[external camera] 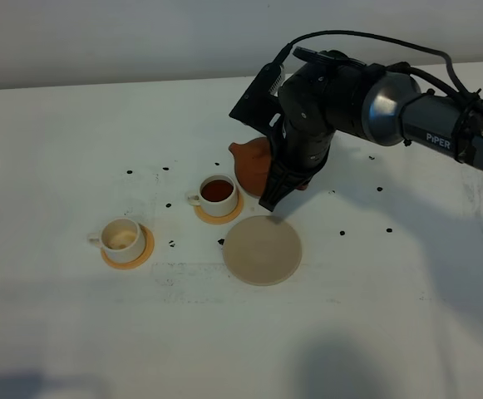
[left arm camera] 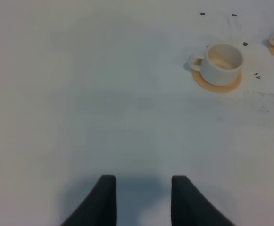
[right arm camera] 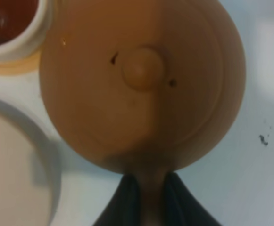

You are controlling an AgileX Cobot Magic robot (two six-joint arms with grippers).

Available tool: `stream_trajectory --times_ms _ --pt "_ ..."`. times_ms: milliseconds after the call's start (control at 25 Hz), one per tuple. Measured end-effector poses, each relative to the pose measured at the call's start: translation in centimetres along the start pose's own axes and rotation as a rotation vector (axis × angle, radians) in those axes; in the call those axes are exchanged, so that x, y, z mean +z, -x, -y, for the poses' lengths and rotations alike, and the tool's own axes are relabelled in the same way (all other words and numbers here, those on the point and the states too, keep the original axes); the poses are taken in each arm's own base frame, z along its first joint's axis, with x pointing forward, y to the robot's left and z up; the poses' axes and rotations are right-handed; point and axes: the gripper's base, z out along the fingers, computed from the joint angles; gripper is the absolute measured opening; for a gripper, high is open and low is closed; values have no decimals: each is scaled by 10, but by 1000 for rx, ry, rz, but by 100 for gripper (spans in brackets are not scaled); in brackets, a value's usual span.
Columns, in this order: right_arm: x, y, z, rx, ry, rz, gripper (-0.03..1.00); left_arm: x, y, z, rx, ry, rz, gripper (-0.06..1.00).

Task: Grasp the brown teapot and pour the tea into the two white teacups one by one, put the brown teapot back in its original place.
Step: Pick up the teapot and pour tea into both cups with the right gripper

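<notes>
- The right pincer (right arm camera: 146, 186) is clamped narrowly on the brown teapot (right arm camera: 141, 84). Its two dark fingers (right arm camera: 127, 197) press either side of the pot's handle (right arm camera: 146, 195), with only that strip between them.
- In the high view, the right pincer (external camera: 270, 198) points down from a black arm (external camera: 407, 112) and covers much of the brown teapot (external camera: 251, 162).
- The teapot is off the pale beige disc (external camera: 262, 249), just behind it in the high view. I cannot tell whether the pot rests on the surface (external camera: 391, 316) or hangs above it.
- The spout (external camera: 234, 150) points away from the disc's back edge toward the left, and the lid knob (right arm camera: 143, 68) faces the right wrist camera.
- The filled teacup (external camera: 218, 193) stands just off the disc's back-left edge, holding dark reddish tea. It sits on an orange coaster (external camera: 221, 219) close beside the teapot.
- The empty teacup (external camera: 123, 238) stands to the left of the disc and farther from it than the filled one. It has its own orange coaster (external camera: 130, 263), and its handle is turned away from the disc.
- The disc lies flat with nothing on it. The right wrist view catches part of its rim (right arm camera: 9, 179) beside the pot.
- The left pincer (left arm camera: 141, 181) is spread apart and holds nothing, with bare white surface below it. The empty teacup (left arm camera: 221, 63) is well apart from it.
- Dark specks (external camera: 342, 232) are scattered over the surface around the disc.
</notes>
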Motion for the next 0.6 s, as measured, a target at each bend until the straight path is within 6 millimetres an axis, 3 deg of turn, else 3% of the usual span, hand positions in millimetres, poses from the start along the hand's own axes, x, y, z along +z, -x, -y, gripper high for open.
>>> stream_trajectory --times_ms 360,480,600 --pt "13 -5 5 19 11 -30 9 0 0 0 0 0 0 30" --pt "6 -3 5 21 8 -16 9 0 0 0 0 0 0 30" --pt "-15 -2 8 29 0 17 9 0 0 0 0 0 0 30"
